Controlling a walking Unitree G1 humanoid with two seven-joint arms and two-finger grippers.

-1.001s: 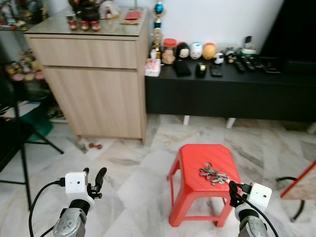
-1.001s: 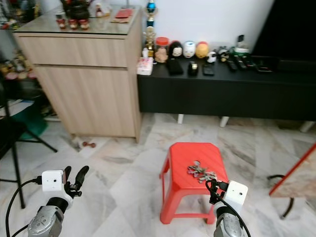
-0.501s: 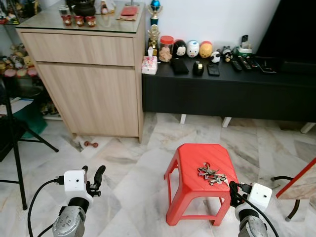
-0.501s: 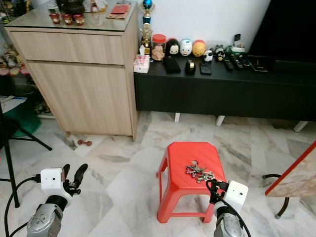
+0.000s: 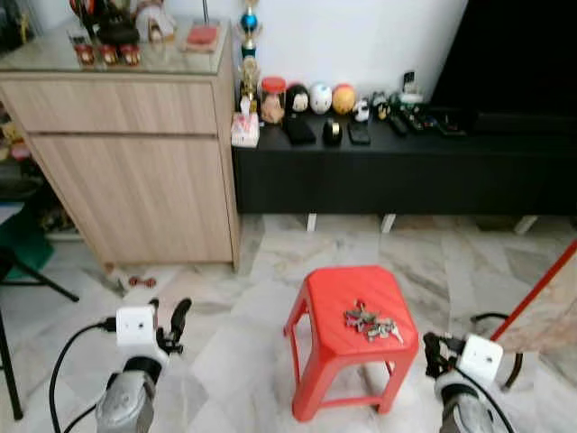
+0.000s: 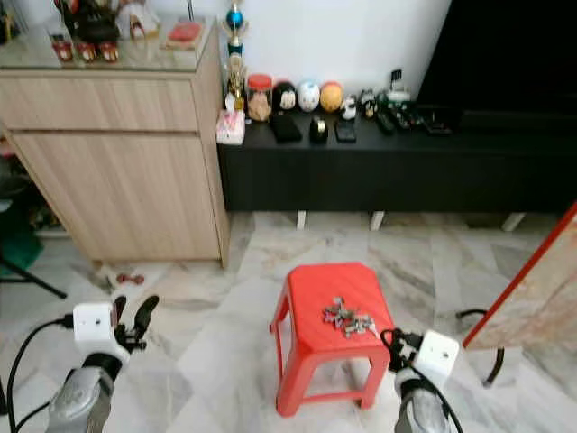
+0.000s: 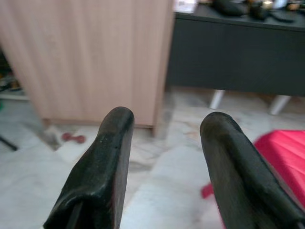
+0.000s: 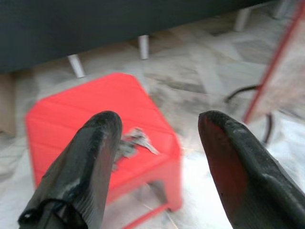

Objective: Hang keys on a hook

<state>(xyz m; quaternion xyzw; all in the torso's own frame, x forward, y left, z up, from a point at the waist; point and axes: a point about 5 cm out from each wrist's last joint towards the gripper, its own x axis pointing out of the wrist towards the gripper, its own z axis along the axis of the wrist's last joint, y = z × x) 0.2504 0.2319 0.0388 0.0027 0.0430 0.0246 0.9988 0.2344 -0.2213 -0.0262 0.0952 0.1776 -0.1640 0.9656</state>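
Note:
A bunch of silver keys (image 5: 370, 323) lies on top of a red plastic stool (image 5: 347, 302) on the marble floor. My right gripper (image 5: 432, 347) hovers just right of the stool, open and empty; in the right wrist view the keys (image 8: 135, 141) sit past its fingers (image 8: 90, 162). My left gripper (image 5: 169, 322) is held low at the left, open and empty, well away from the stool. The left wrist view looks along its fingers (image 7: 107, 157) toward the cabinet (image 7: 90, 52) and the stool's corner (image 7: 281, 148).
A wooden cabinet (image 5: 126, 153) stands at the left, a low black TV console (image 5: 397, 171) with figurines and remotes along the back wall. A red-edged board (image 5: 541, 307) leans at the right. A small red item (image 5: 137, 281) lies by the cabinet's foot.
The whole view has shifted left and slightly down as the camera moved; the stool and keys now sit nearer the middle. Both grippers stay open in the same pose.

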